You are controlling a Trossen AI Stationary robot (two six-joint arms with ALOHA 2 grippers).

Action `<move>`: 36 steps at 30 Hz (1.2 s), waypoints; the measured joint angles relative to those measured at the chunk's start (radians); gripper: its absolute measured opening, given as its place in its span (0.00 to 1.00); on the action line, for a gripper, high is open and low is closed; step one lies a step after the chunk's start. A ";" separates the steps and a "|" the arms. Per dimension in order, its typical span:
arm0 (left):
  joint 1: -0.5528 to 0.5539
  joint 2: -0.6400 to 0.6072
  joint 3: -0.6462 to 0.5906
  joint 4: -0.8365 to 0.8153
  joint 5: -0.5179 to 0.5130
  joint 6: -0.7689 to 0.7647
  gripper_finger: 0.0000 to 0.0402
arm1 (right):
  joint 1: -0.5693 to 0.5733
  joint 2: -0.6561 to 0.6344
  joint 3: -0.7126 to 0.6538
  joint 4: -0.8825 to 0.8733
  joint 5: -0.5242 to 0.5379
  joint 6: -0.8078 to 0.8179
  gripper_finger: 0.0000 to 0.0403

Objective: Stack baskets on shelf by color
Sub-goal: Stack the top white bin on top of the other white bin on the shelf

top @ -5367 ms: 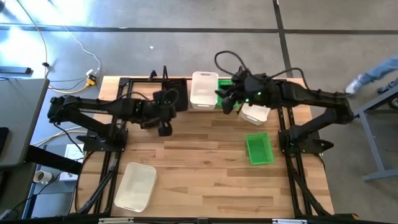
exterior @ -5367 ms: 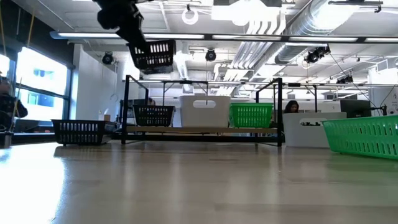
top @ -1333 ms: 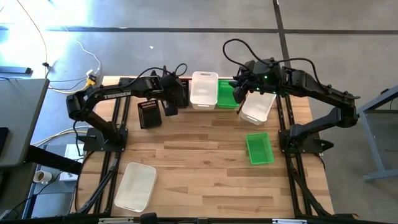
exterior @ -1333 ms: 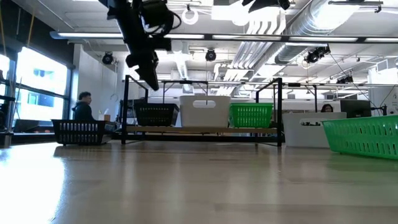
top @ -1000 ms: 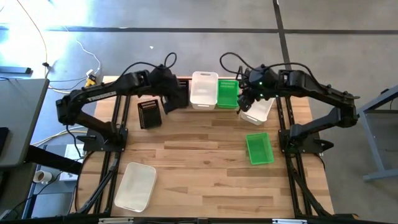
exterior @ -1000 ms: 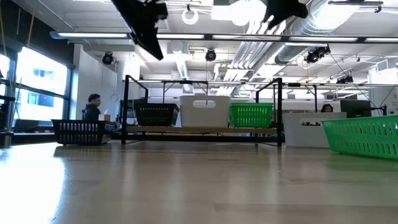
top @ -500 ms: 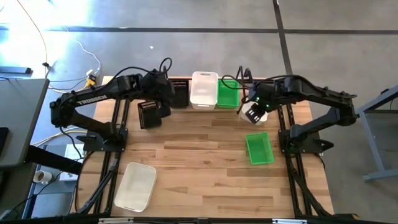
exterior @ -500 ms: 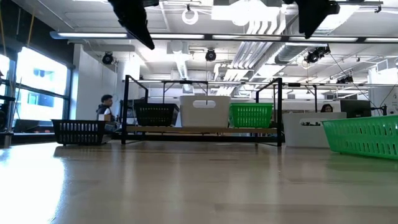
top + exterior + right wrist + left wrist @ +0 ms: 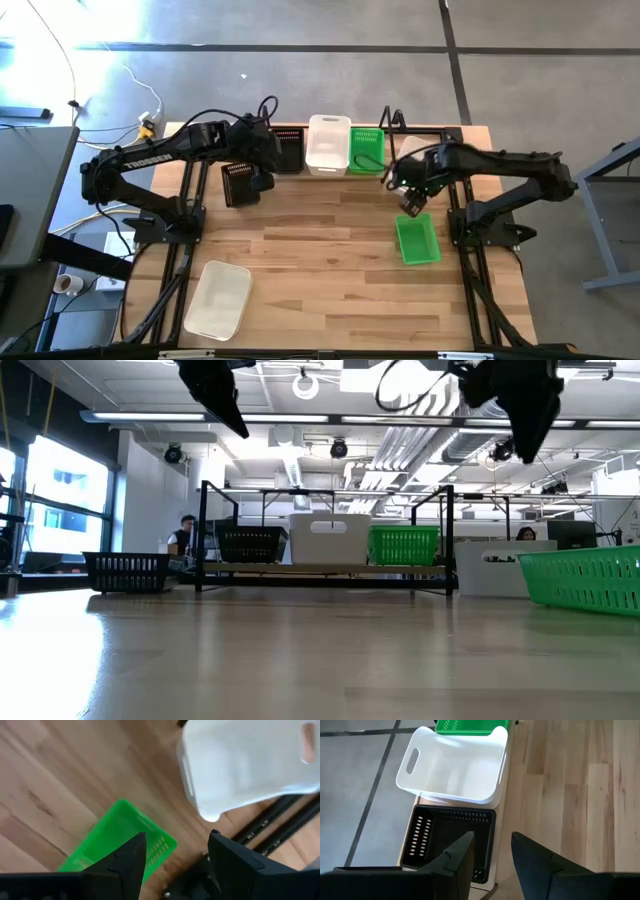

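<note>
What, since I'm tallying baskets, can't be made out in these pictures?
- Basket count in the green stack on the shelf: high view shows only the top one, low view only sides.
- White basket beside the shelf: mostly under the right arm in the high view.
- Black basket on the table: partly under the left arm in the high view.

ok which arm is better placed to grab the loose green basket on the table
Right. The right gripper, open and empty, is moving in the air near the green basket; the left gripper sits across the table by the loose black basket.
</note>
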 joint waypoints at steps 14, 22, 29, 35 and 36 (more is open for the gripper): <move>0.000 0.000 0.000 0.000 -0.001 -0.026 0.30 | -0.059 0.000 -0.299 0.276 0.009 -0.145 0.49; 0.000 0.000 0.000 0.001 -0.001 -0.034 0.30 | -0.104 0.000 -0.431 0.361 0.039 -0.163 0.49; 0.000 0.000 0.000 0.001 -0.001 -0.056 0.30 | -0.134 0.000 -0.502 0.468 0.027 -0.204 0.49; 0.000 0.000 0.000 0.011 -0.001 -0.055 0.30 | -0.165 0.000 -0.561 0.520 0.016 -0.213 0.49; 0.000 0.000 0.000 0.011 -0.001 -0.055 0.30 | -0.167 0.000 -0.564 0.523 0.016 -0.214 0.48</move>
